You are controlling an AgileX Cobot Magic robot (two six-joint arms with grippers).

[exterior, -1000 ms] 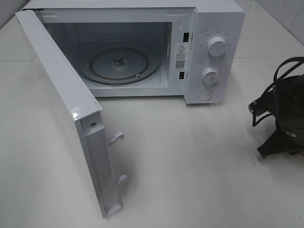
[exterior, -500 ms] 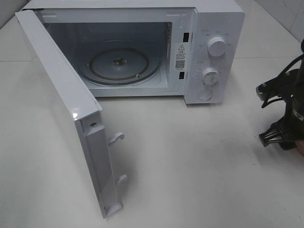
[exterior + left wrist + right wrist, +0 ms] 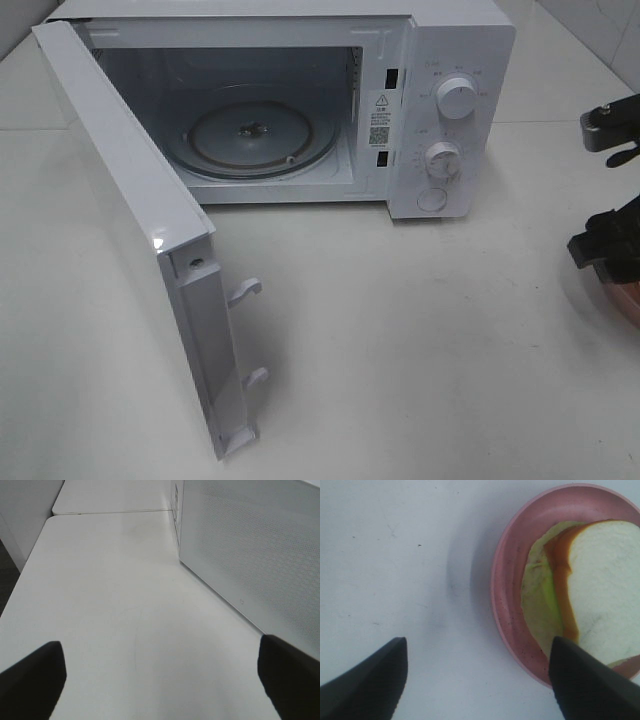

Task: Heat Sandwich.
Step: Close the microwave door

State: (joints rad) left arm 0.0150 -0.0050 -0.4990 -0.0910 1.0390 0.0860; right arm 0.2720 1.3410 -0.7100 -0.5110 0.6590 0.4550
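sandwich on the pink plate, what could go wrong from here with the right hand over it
The right hand hangs open astride the plate rim, one finger over the sandwich. Closing there could squash the bread or tip the plate. The layers already sit offset, so a lift by the plate edge might slide them off. The microwave door swings far out over the table, so the carry could clip it.

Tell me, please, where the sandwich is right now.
The sandwich lies on the pink plate on the table, seen in the right wrist view beside the right gripper's fingers.
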